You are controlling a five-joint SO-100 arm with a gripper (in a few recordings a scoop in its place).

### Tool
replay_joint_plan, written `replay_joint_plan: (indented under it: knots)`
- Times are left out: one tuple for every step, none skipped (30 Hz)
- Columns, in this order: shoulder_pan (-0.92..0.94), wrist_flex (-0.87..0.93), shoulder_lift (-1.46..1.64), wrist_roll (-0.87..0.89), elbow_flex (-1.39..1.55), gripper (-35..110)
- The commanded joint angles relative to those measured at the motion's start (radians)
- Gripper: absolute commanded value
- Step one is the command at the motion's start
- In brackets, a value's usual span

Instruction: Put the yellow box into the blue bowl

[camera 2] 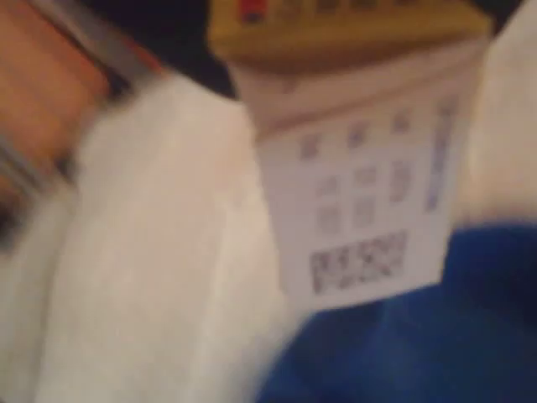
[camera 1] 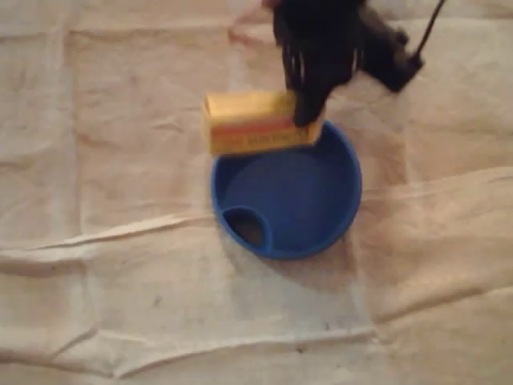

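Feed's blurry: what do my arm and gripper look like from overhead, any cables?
In the overhead view the arm is all black, bulky and motion-blurred. Its gripper narrows to dark fingers. A thin black cable runs from a blocky part to the top edge. No markings can be made out.

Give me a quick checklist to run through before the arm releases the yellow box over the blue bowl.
1. Grip: the gripper is closed on the right end of the yellow box in the overhead view. Ok.
2. Box over the blue bowl: it sits across the upper-left rim, with much of it outside the bowl. Not ok.
3. Bowl upright with its opening facing up. Ok.
4. Box height above the rim: cannot tell.
5. Box level: the wrist view is blurred. Cannot tell.
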Motion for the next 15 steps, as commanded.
replay_joint_plan:
  knots:
    - [0.002,-0.072,-0.008,0.014,-0.038,0]
    - [0.002,-0.083,-0.018,0.014,-0.037,0]
    - [0.002,-0.089,-0.034,0.014,-0.035,0]
    - [0.002,-0.091,-0.046,0.014,-0.037,0]
    - [0.002,-0.091,-0.057,0.012,-0.037,0]
    - [0.0,-0.092,-0.063,0.012,-0.038,0]
    - [0.0,-0.094,-0.069,0.012,-0.038,0]
    - [-0.005,-0.101,-0.075,0.006,-0.038,0]
    - [-0.012,-0.104,-0.077,0.002,-0.038,0]
    - [-0.018,-0.106,-0.078,0.0,-0.038,0]
    - [-0.023,-0.106,-0.078,-0.002,-0.037,0]
    - [-0.023,-0.106,-0.077,-0.002,-0.037,1]
    - [-0.025,-0.106,-0.072,-0.002,-0.037,2]
    - [-0.026,-0.101,-0.071,-0.002,-0.038,4]
    - [-0.026,-0.094,-0.067,-0.002,-0.038,6]
